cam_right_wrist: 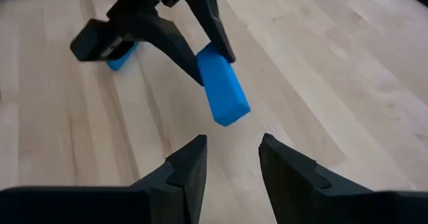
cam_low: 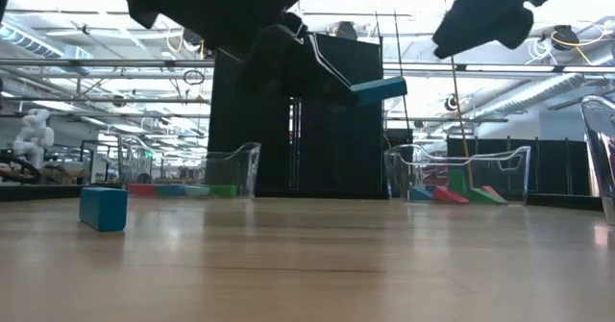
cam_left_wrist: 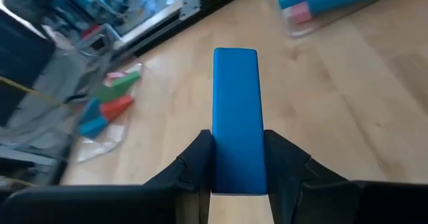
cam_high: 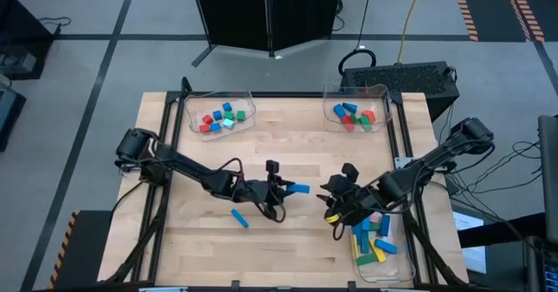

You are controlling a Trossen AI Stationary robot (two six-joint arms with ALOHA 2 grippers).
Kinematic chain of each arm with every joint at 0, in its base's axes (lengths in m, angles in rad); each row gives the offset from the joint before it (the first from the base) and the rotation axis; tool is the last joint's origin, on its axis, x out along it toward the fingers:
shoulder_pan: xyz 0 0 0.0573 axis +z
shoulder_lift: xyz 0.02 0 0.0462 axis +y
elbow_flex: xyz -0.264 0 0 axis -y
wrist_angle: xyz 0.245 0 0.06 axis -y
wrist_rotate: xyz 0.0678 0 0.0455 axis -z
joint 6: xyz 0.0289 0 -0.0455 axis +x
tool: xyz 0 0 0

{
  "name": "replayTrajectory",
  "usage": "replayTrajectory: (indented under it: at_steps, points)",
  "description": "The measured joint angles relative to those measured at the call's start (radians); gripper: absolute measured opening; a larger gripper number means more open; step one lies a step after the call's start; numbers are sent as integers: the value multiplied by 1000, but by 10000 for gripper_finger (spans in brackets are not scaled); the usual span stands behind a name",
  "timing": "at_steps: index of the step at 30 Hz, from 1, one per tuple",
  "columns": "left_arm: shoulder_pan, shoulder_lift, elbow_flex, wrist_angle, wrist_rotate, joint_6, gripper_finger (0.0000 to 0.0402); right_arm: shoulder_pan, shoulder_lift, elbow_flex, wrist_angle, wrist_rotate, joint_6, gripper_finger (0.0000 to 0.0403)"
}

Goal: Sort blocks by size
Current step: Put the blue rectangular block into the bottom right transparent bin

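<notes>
Left pincer: held above the middle of the worktop, fingers pinched on the near end of a long blue bar, the rest of which was projected clear ahead toward the right arm; the bar was raised off the wood, as seen in the low view, and was judged to be offered for a handover or carried toward a tray. Right pincer: stationed just beside the near-right tray, fingers spread with nothing between them, pointed at the bar as though ready for receiving. One long blue block was left loose on the wood, nearer the front edge, not yet sorted. Three clear trays were recorded: the far-left tray with small cubes, the far-right tray with middling pieces, the near-right tray with longer bars, the grouping being evidently by size. Surface: pale wood planks with a dark frame along the sides. Room: grey floor, black cabinet behind, cables, ceiling lights and benches beyond.
</notes>
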State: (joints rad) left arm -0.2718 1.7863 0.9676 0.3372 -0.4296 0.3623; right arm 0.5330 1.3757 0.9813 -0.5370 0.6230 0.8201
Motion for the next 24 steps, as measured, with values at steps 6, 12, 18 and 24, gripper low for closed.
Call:
replayTrajectory:
  at_steps: [6, 12, 18, 24]
  points:
    - [-45, 0, 0, 27, -139, 83, 91, -41, 14, 0, 15, 4, 40, 130]
    - [-89, 0, 0, 69, -222, 149, 91, -71, 14, -31, 159, 4, -28, 130]
    - [-118, 0, 0, 109, -278, 208, 91, -81, 14, -99, 359, -13, -92, 130]
    - [-128, 0, 0, 138, -294, 228, 91, -87, 14, -141, 466, -28, -111, 130]
